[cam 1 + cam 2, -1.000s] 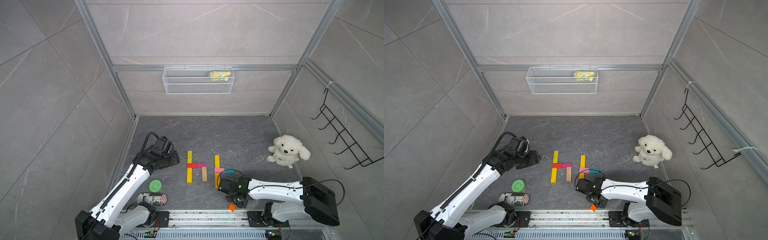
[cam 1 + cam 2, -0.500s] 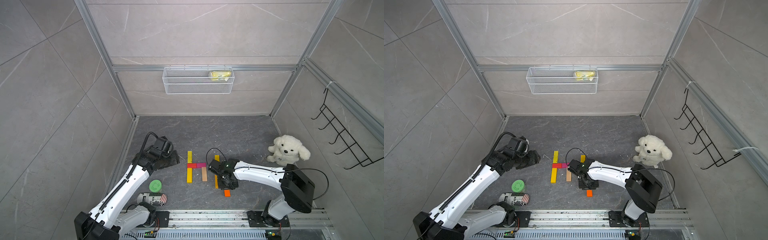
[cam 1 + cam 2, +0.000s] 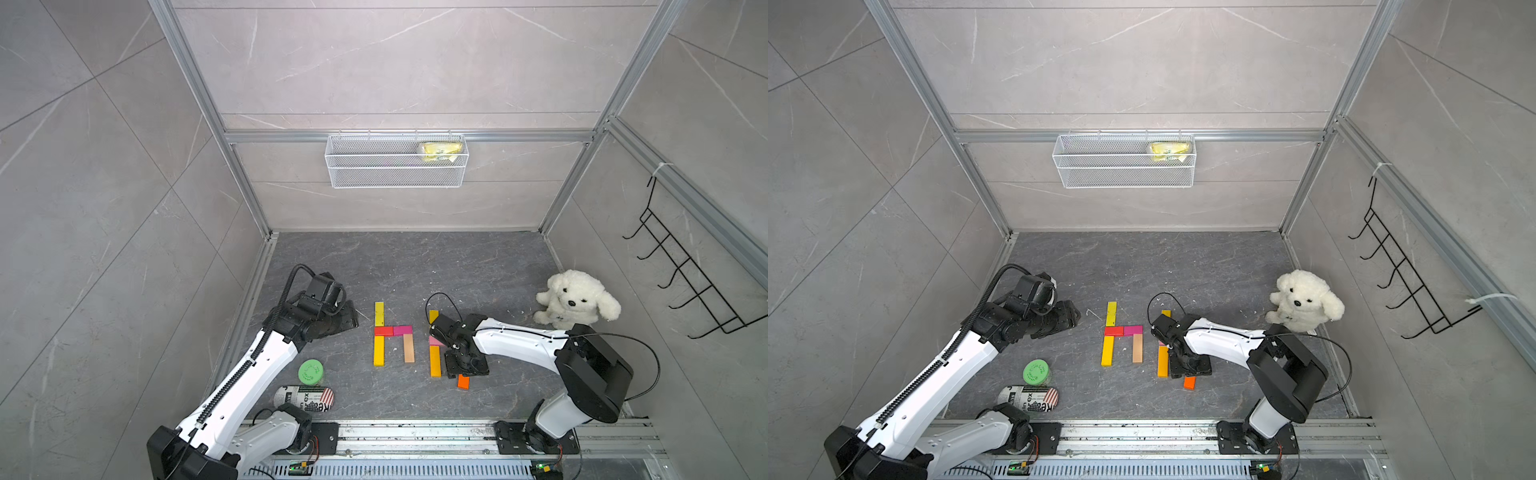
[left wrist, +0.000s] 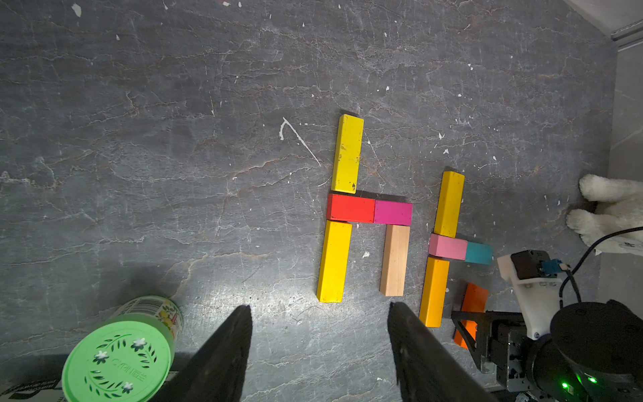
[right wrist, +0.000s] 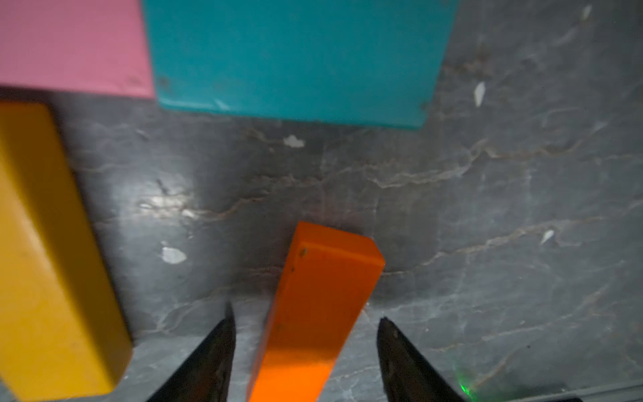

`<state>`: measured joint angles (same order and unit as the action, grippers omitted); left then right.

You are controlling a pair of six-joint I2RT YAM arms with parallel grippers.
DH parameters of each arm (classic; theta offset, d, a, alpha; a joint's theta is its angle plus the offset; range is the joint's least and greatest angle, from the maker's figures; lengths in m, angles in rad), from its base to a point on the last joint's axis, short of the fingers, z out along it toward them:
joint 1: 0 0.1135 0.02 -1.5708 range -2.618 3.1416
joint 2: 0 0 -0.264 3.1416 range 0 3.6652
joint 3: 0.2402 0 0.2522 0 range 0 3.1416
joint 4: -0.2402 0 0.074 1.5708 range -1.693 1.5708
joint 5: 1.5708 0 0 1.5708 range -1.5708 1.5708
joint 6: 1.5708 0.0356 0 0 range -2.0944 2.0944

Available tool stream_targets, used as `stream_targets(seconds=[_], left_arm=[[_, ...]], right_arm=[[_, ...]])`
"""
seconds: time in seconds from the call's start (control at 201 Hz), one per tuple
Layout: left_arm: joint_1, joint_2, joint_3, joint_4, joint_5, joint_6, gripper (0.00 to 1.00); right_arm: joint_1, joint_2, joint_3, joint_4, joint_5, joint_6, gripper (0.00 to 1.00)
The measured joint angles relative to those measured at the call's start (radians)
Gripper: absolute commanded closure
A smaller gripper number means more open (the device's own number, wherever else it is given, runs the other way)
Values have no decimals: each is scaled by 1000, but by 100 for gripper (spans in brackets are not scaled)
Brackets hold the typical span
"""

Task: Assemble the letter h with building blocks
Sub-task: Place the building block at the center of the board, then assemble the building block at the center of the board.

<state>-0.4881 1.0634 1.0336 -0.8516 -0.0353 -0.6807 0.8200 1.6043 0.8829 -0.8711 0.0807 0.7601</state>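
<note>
Swung in from the rail, the right gripper point(image 5: 305, 313) straddles the orange block point(image 3: 463, 381), jaws parted, at four o'clock off the amber block point(image 3: 435, 360); the left gripper point(image 4: 319, 306) gapes empty.

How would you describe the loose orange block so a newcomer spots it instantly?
From the white plush dog, look to the nearer block letter, whose crossbar ends in a teal block. Just robot-side of it, between the right gripper's open jaws, lies the orange block: the only orange one, slanted, touching no other block.
</note>
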Motion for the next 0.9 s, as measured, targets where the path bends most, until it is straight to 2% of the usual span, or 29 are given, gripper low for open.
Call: stream_targets(seconds=[0.095, 0.184, 0.328, 0.423, 0.896], left_arm=[[0, 5, 0, 0, 0, 0, 33], [0, 7, 0, 0, 0, 0, 33], [0, 10, 0, 1, 0, 0, 33], [0, 10, 0, 0, 0, 0, 34], [0, 10, 0, 0, -11, 0, 34]], right_arm=[[-2, -27, -28, 27, -14, 11, 41], [-2, -42, -45, 40, -23, 32, 56], [-2, -60, -61, 42, -20, 39, 70], [-8, -62, -57, 35, -9, 31, 74], [-79, -37, -13, 35, 0, -34, 74]])
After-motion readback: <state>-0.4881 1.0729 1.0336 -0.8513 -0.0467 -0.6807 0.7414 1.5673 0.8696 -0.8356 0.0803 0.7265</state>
